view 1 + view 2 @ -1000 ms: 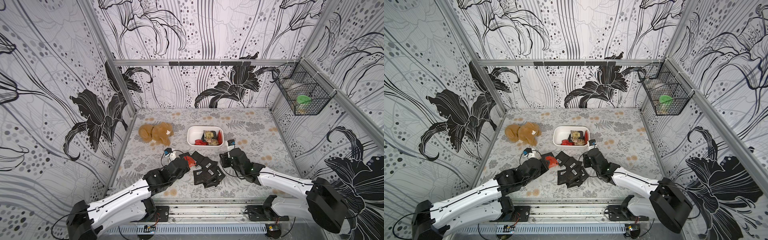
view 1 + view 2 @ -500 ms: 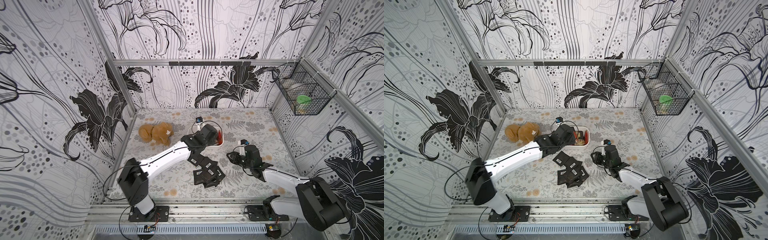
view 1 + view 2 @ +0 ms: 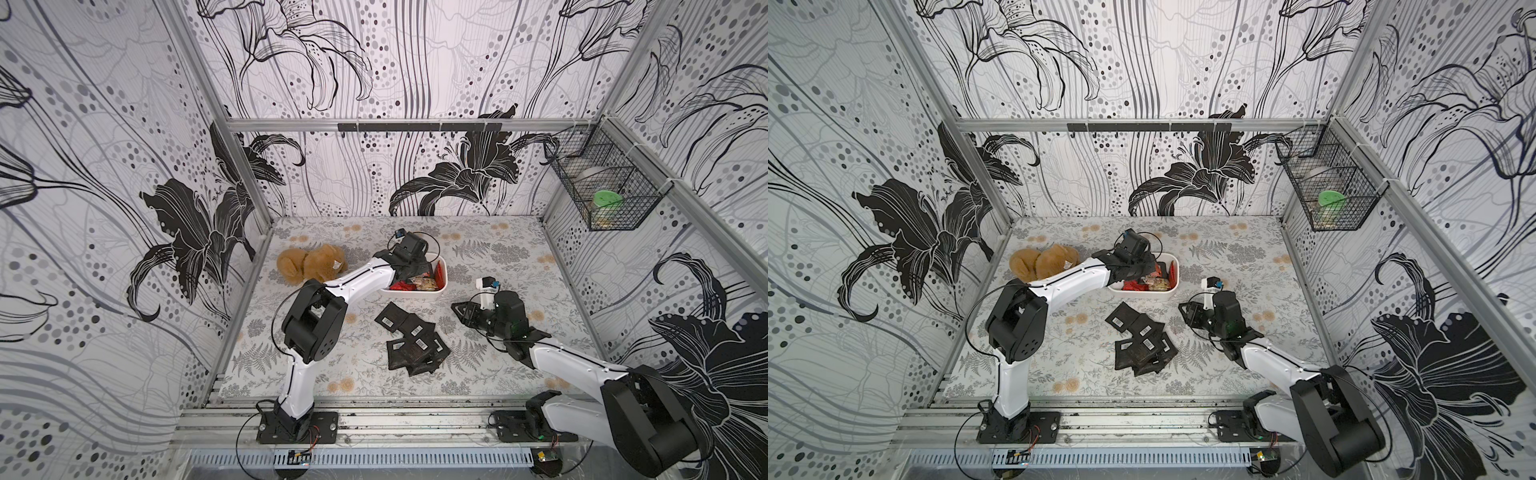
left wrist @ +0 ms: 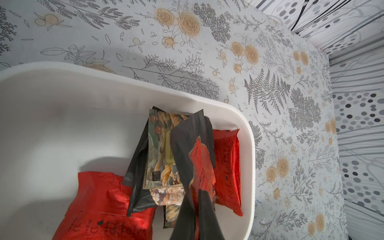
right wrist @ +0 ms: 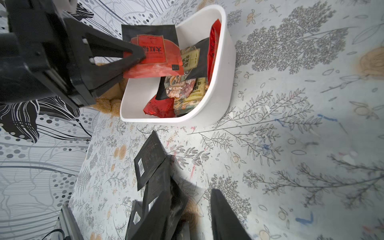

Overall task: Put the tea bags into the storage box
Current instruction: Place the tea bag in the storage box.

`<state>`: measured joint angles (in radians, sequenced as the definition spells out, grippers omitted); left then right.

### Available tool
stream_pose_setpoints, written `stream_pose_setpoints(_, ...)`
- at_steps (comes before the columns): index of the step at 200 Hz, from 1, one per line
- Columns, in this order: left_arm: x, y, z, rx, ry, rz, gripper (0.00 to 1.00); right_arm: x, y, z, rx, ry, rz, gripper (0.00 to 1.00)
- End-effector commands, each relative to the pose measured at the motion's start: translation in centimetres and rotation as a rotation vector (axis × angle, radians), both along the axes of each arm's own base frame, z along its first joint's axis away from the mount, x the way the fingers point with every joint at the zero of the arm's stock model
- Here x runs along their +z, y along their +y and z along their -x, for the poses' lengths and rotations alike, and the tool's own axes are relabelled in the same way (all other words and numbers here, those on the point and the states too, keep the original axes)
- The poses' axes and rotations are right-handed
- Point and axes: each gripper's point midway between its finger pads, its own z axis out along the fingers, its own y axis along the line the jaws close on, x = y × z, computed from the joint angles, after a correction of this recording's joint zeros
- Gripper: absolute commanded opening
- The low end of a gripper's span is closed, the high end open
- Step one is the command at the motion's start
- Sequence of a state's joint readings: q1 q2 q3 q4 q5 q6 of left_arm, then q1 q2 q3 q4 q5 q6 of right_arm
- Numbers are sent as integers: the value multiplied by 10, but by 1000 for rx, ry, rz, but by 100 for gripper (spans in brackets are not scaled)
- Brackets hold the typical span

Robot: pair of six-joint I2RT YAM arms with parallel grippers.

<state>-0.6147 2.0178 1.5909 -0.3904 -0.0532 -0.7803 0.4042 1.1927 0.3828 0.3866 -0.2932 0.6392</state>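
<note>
Pale grey printed sheeting covers the bench (image 3: pixel 498 257), patterned with ferns, leafy sprigs and tan roses. In the right wrist view it shows small blue and red pen marks. White wallpaper (image 3: pixel 104 166) with large black lilies, grey dots and wavy lines covers three sides of the cell. It is framed by aluminium posts and a horizontal rail (image 3: pixel 291 123) along the back, which bears a black hook strip (image 3: pixel 419 127). A black wire basket (image 3: pixel 623 216) hangs on the right-hand wall above the bench, with a green-lidded item (image 3: pixel 607 198) inside. A metal track (image 3: pixel 415 417) runs along the front edge and carries both arm bases.

A brown plush toy (image 3: pixel 311 266) lies toward the rear left of the bench. Near it, mid-rear, stands the white storage box (image 3: pixel 419 296), holding several tea bags (image 4: pixel 226 162): red foil, black and flower-printed. More tea bags, black with white barcode labels, lie in an overlapping pile (image 3: pixel 415 345) at the middle of the bench, in front of the box and apart from it.

The left arm (image 3: pixel 361 282) reaches across to the box. The left jaws are clenched on a black sachet (image 5: pixel 158 47) with a red label, which hangs over the box's interior. The right arm (image 3: pixel 573 365) holds the right jaws low over the bench, to the right of the pile. They are parted, with nothing between them.
</note>
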Motion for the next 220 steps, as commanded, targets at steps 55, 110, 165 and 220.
stream_pose_setpoints(55, 11, 37, -11, 36, -24, -61, 42, 5, 7, 3, 60, -39, -15, 37)
stream_pose_setpoints(110, 69, 105, 11, 239, -166, -167, 64, 9, 13, 6, 93, -55, -22, 37)
stream_pose_setpoints(165, 48, 84, 75, 80, -93, 109, 61, 11, 54, 20, 240, -87, 32, 37)
stream_pose_setpoints(220, -15, 67, 152, 25, 27, 297, 57, -11, 92, 29, 381, -7, 104, 38)
